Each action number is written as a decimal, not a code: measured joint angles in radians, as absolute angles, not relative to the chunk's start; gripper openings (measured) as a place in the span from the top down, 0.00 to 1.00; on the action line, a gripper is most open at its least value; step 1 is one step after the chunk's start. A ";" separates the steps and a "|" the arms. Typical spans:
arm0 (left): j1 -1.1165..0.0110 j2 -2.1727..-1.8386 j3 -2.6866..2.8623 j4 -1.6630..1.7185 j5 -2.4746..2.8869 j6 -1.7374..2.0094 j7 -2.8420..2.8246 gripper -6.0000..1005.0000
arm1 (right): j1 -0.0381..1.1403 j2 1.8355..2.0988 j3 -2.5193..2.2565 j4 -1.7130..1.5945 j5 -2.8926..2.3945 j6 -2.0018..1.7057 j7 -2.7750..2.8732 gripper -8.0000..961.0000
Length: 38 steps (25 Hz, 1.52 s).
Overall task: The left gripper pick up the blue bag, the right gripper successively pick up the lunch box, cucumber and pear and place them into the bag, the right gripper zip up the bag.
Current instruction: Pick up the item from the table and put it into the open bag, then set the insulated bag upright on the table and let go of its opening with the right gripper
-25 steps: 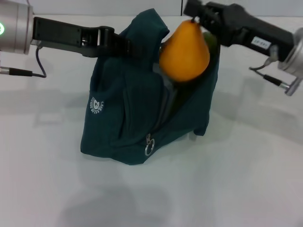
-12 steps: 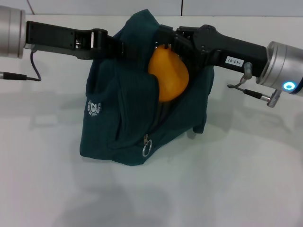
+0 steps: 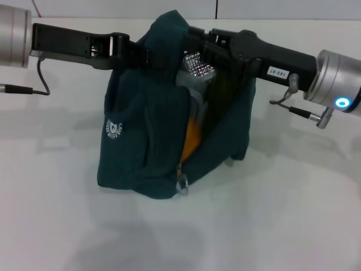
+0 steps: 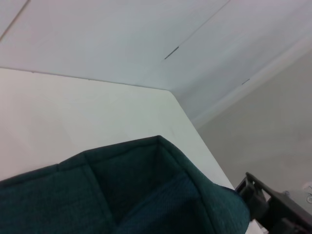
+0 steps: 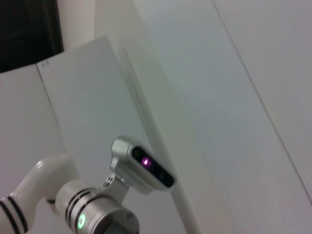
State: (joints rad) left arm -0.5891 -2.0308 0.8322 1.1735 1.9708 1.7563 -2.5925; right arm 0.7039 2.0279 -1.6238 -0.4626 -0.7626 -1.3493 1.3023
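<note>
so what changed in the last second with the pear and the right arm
The pear went from hanging above the opening to lying deep in the blue bag, only an orange strip showing. The right tool came down to the bag's mouth and no longer holds it. The left tool kept its grip on the bag's top edge.

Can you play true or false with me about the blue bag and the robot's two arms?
1. The dark teal-blue fabric bag stands on the white table. True.
2. The orange-yellow pear lies on the table beside the bag. False: only a strip of it shows, down inside the bag's opening.
3. The left gripper holds the bag up at its top. True.
4. The right gripper is parked far from the bag. False: it reaches over the bag's open top.
5. The bag is zipped fully shut. False: it gapes open, showing silver foil lining.
</note>
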 joint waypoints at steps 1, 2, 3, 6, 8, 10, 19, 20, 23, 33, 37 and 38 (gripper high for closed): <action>-0.589 -2.031 0.832 1.173 1.971 1.756 -2.592 0.95 | 0.700 2.028 -1.626 -0.463 -0.751 -1.349 1.302 0.89; -0.589 -2.031 0.832 1.173 1.971 1.756 -2.592 0.95 | 0.698 2.028 -1.626 -0.463 -0.744 -1.350 1.302 0.83; -0.589 -2.031 0.832 1.173 1.971 1.756 -2.592 0.95 | 0.695 2.028 -1.626 -0.463 -0.739 -1.351 1.302 0.76; -0.587 -2.031 0.831 1.173 1.970 1.756 -2.592 0.95 | 0.691 2.028 -1.623 -0.463 -0.734 -1.355 1.302 0.69; -0.587 -2.030 0.831 1.173 1.969 1.756 -2.592 0.95 | 0.680 2.027 -1.619 -0.465 -0.715 -1.363 1.302 0.64; -0.585 -2.029 0.831 1.173 1.969 1.756 -2.592 0.95 | 0.653 2.024 -1.618 -0.467 -0.657 -1.387 1.307 0.59; -0.581 -2.025 0.830 1.174 1.969 1.756 -2.591 0.95 | 0.422 1.995 -1.515 -0.393 -0.526 -1.434 1.582 0.28; -0.583 -2.024 0.830 1.174 1.969 1.756 -2.591 0.95 | 0.415 1.990 -1.515 -0.359 -0.529 -1.436 1.626 0.28; -0.585 -2.022 0.830 1.174 1.969 1.756 -2.590 0.95 | 0.418 1.991 -1.521 -0.269 -0.554 -1.440 1.733 0.29; -0.600 -2.025 0.830 1.173 1.969 1.755 -2.589 0.95 | 0.512 2.028 -1.641 -0.195 -0.631 -1.376 1.916 0.29; -0.601 -2.027 0.834 1.173 1.970 1.755 -2.587 0.95 | 0.546 2.028 -1.652 -0.196 -0.628 -1.343 1.936 0.30; -0.601 -2.028 0.835 1.173 1.970 1.755 -2.586 0.95 | 0.552 2.028 -1.652 -0.196 -0.626 -1.340 1.936 0.30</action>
